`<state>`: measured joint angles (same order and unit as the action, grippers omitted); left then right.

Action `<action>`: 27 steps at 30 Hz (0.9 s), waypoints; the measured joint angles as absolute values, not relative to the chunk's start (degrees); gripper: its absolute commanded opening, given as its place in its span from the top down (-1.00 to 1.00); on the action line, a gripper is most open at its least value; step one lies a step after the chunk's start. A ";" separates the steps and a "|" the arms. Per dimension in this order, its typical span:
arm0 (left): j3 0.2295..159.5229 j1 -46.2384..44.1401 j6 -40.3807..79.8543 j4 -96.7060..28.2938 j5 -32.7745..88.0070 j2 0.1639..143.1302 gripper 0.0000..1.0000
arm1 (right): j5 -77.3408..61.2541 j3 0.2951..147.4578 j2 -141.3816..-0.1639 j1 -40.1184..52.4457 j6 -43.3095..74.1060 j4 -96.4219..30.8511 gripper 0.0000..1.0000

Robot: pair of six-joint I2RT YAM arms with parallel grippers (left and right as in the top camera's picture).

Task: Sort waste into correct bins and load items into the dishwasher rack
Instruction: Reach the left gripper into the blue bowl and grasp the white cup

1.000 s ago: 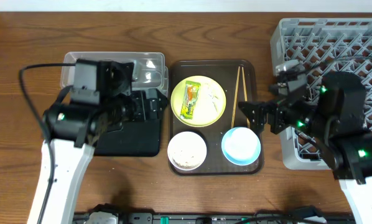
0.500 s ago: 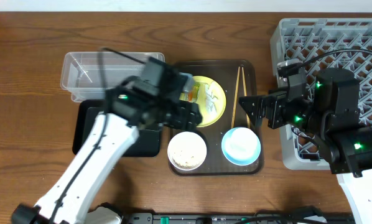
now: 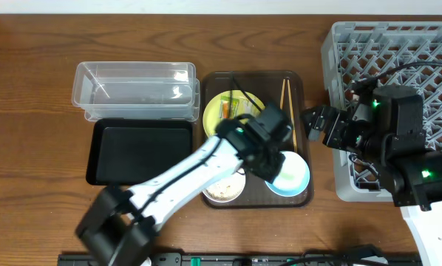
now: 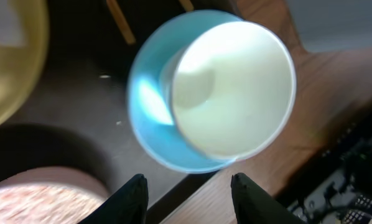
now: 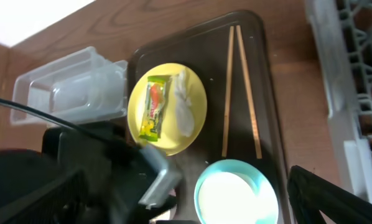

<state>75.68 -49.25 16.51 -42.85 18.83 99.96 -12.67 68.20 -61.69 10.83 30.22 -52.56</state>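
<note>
My left gripper (image 4: 189,186) has reached across the brown serving tray (image 3: 298,81) and hovers at the left rim of the light-blue bowl (image 4: 208,87), whose inside looks white. Its jaws stand apart with nothing between them. Left of it is the white bowl (image 3: 222,191), half hidden by the arm. The yellow plate (image 5: 167,109) carries the green-and-orange wrapper (image 5: 153,106) and white scraps (image 5: 185,102). The chopsticks (image 5: 239,93) lie along the tray's right side. My right gripper (image 3: 308,127) is open and empty between the tray and the grey rack (image 3: 391,52).
The clear tub (image 3: 136,89) and the black tray (image 3: 141,151) sit one behind the other left of the serving tray. My left arm (image 3: 199,166) lies diagonally over the serving tray's near left part. Cables trail over the rack.
My left arm has swung right, from above the black tray to the light-blue bowl, its jaws narrowing. The right gripper has drifted slightly right toward the rack.
</note>
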 measured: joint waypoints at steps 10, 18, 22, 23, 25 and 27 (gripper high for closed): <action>75.68 -50.37 21.32 -37.63 17.69 103.13 0.09 | -11.94 68.20 -55.51 3.73 31.66 -52.88 -0.98; 75.68 -50.37 25.39 -37.01 14.48 103.13 0.34 | -11.97 68.20 -54.63 3.70 31.68 -54.19 -0.99; 75.68 -50.37 27.22 -36.99 11.07 103.50 0.40 | -11.99 68.20 -54.63 3.70 31.68 -54.19 -0.98; 75.68 -50.37 27.44 -36.99 10.52 103.79 0.41 | -11.99 68.20 -54.63 3.70 31.68 -54.19 -0.98; 75.68 -50.37 27.68 -36.97 10.11 104.57 0.42 | -12.14 68.20 -54.63 3.70 31.68 -54.19 -0.99; 75.68 -50.37 28.12 -36.99 9.82 105.62 0.48 | -12.56 68.20 -54.63 3.70 31.68 -54.19 -0.99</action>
<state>75.68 -50.37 28.12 -36.99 9.82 105.62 -12.56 68.20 -54.63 3.70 31.68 -54.19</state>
